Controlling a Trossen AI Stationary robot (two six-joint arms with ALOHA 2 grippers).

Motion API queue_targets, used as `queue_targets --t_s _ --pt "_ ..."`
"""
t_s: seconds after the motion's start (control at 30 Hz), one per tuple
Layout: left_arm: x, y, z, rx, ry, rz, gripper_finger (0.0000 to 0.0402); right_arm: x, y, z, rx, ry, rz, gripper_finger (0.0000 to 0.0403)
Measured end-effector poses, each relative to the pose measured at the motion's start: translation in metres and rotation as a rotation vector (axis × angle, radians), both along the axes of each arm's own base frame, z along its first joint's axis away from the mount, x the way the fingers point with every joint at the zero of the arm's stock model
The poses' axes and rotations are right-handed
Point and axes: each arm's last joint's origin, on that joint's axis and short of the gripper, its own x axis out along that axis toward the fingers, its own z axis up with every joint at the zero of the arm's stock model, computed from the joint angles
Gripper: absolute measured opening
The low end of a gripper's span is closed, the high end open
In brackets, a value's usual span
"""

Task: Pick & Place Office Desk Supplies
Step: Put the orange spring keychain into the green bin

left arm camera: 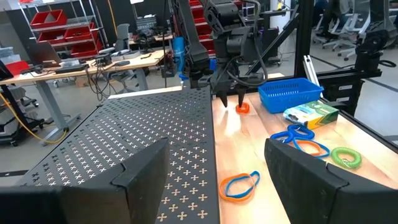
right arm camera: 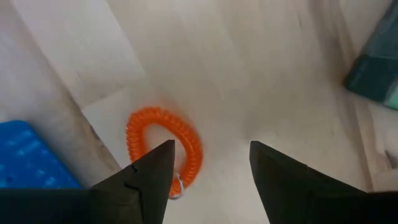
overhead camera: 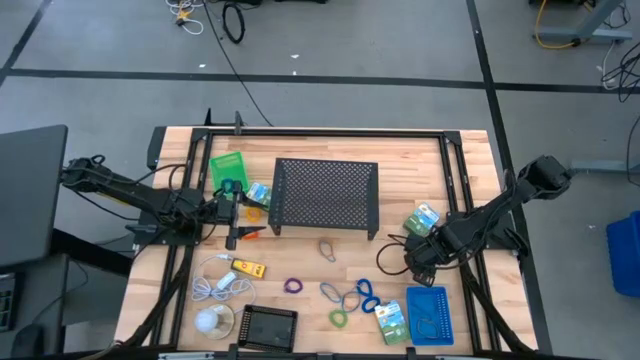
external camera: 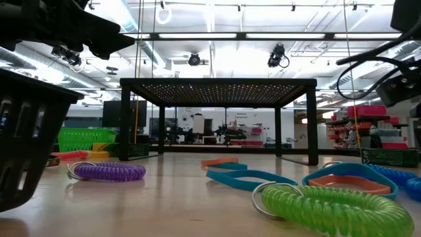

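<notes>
My right gripper (right arm camera: 208, 155) is open and points down at the table's right side (overhead camera: 420, 258). Its fingers stand over an orange coiled loop (right arm camera: 165, 146) that lies flat on the wood; from the left wrist view the gripper (left arm camera: 231, 99) hangs just above the loop (left arm camera: 242, 109). I see no touch. My left gripper (left arm camera: 217, 158) is open and empty. It is held level at the table's left (overhead camera: 238, 218), beside the black mesh stand (overhead camera: 325, 195), between the green tray (overhead camera: 228, 168) and a yellow block (overhead camera: 247, 267).
A blue tray (overhead camera: 428, 312) and green-blue packets (overhead camera: 392, 322) (overhead camera: 425, 220) lie near my right gripper. Blue (overhead camera: 365, 295), green (overhead camera: 338, 318), purple (overhead camera: 293, 286) and orange (overhead camera: 328, 248) loops are scattered along the near middle. A black tray (overhead camera: 270, 325), white ball (overhead camera: 212, 320) and white cable (overhead camera: 222, 285) sit near-left.
</notes>
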Motion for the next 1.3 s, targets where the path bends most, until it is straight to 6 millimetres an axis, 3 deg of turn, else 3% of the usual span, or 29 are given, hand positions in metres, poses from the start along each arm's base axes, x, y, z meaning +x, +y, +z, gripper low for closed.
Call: queue_targets --t_s 0.57,0.73,0.93,1.17,1.3 --pt "0.0 0.0 0.0 -0.008 -0.001 0.001 0.0272 -0.005 -0.002 -0.015 0.037 -0.022 -0.023 0.021" --pt "0.0 0.0 0.0 -0.009 -0.001 0.004 0.0272 -0.006 -0.003 -0.015 0.016 -0.019 -0.023 0.0154" --pt "0.0 0.0 0.0 -0.012 -0.002 0.004 0.0272 -0.007 -0.005 -0.016 -0.011 -0.013 -0.053 0.0025" --pt "0.0 0.0 0.0 -0.011 -0.002 0.01 0.0272 -0.005 -0.005 -0.013 -0.032 -0.043 -0.052 0.0007" --pt "0.0 0.0 0.001 -0.012 -0.004 0.012 0.0272 0.007 -0.001 -0.002 -0.07 -0.158 -0.044 0.0004"
